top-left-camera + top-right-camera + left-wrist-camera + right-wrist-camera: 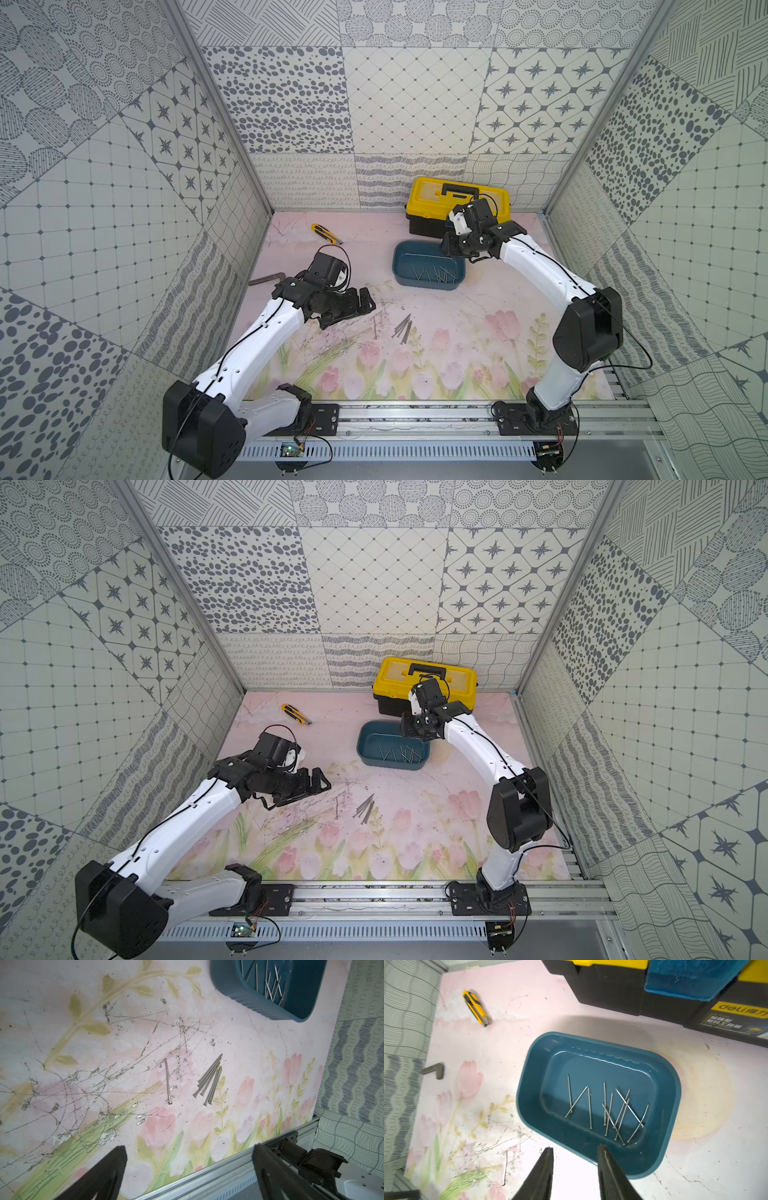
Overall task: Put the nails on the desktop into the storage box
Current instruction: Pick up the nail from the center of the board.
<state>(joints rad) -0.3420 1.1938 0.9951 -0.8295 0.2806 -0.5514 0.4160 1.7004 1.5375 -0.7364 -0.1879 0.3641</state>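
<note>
Nails (209, 1082) clustered on desktop (259, 1047) show from left wrist, not right wrist.

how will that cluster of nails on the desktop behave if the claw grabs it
The cluster of nails looks thin, straight and metallic: probably stiff and light. Smooth round shanks would likely roll or slip from a pinch. They lie flat and fanned on the desktop, so one grab may lift some and scatter others.
</note>
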